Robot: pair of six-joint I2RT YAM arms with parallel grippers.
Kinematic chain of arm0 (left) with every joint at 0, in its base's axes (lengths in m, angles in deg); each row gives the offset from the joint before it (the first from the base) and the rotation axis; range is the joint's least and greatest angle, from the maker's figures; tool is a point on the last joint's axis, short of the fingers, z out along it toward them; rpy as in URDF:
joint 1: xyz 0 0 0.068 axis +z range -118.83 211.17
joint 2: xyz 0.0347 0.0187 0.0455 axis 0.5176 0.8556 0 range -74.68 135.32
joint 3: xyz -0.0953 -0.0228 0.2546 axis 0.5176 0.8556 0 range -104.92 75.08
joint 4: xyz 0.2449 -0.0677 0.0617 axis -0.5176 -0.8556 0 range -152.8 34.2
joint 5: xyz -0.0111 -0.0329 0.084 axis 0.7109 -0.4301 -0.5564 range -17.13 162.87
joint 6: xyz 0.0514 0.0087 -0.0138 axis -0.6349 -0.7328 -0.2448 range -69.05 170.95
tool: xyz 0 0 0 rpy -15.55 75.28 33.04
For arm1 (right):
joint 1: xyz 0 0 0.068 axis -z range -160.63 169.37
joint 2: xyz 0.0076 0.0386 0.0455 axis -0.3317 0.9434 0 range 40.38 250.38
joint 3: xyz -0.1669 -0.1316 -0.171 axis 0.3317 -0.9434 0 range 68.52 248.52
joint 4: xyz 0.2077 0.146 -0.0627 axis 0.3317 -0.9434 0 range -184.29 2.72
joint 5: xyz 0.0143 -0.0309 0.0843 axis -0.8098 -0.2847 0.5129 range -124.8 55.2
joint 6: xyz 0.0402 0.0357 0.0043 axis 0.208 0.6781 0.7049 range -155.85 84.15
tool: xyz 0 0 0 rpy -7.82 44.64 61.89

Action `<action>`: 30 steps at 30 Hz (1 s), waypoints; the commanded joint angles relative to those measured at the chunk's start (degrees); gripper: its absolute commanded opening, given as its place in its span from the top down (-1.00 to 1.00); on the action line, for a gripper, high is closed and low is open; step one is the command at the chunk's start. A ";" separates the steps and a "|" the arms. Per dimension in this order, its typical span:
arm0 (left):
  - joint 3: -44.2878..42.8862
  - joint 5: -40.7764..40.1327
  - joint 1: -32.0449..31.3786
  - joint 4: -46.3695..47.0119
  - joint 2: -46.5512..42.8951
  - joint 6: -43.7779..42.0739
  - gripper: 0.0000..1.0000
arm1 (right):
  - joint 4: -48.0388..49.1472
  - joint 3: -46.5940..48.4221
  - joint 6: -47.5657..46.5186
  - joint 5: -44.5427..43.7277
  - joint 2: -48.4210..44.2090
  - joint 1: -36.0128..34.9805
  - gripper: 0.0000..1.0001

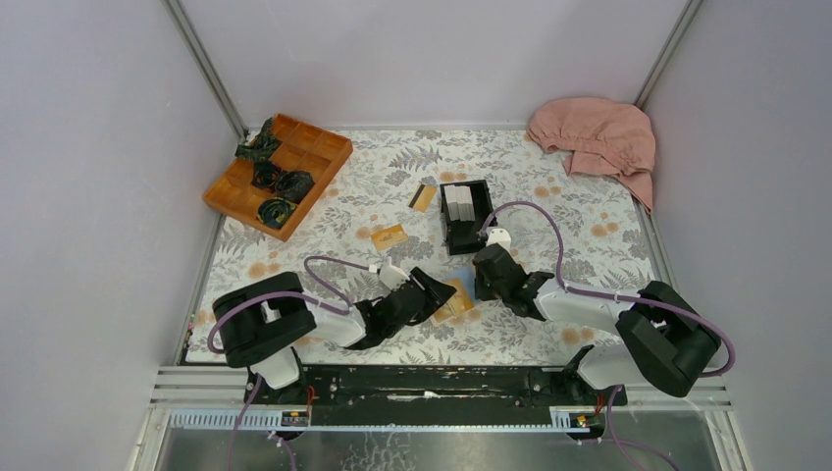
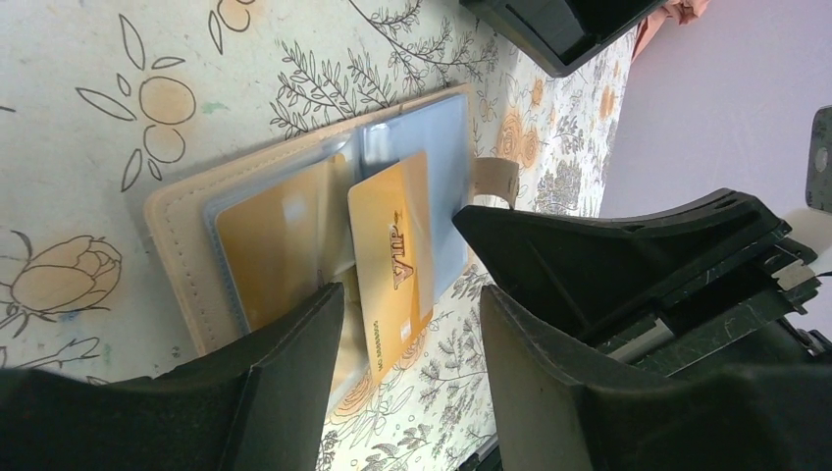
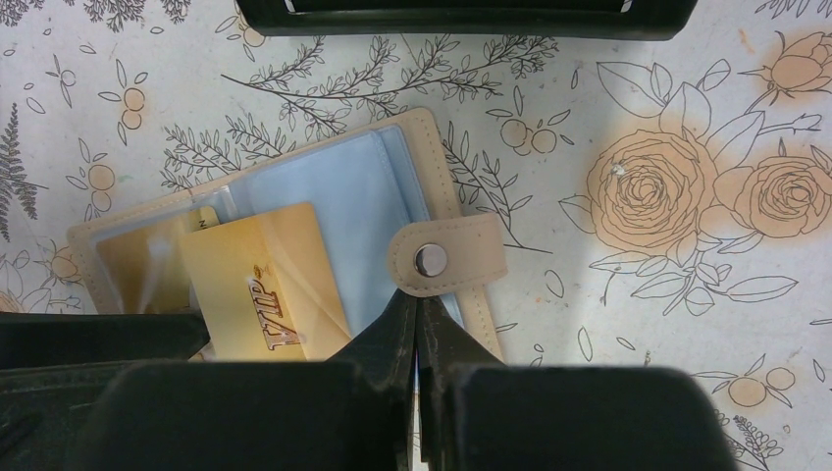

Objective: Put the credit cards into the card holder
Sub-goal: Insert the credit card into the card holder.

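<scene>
The tan card holder (image 1: 459,302) lies open on the table between both grippers. In the left wrist view one gold card (image 2: 275,245) sits in its inner pocket (image 2: 182,245), and a gold "VIP" card (image 2: 392,265) lies partly in the clear sleeve, its near end sticking out. My left gripper (image 2: 412,339) is open, with a finger on each side of that card's near end and neither touching it. My right gripper (image 3: 417,306) is shut, its tips on the holder's edge (image 3: 432,147) just below the snap tab (image 3: 446,257). Two more cards lie on the table: a gold one (image 1: 390,236) and one with a black band (image 1: 423,197).
A black open-topped box (image 1: 465,214) stands just beyond the card holder. An orange compartment tray (image 1: 278,174) with dark bundles sits at the back left. A pink cloth (image 1: 597,137) lies at the back right. Walls enclose the floral mat (image 1: 549,196).
</scene>
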 commanded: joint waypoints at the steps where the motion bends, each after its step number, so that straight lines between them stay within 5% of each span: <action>1: 0.99 -2.07 -0.66 -5.96 -0.14 -2.75 -0.21 | -1.48 0.51 0.40 -0.91 0.86 -0.21 1.00; 19: -2.90 -7.53 -3.84 -15.57 -3.19 -9.27 0.74 | -1.13 0.39 0.43 -0.59 1.02 -0.24 1.00; 30: -12.26 -8.87 -5.74 -23.56 2.26 -16.91 1.00 | -1.02 0.48 0.34 -0.36 1.11 -0.20 1.00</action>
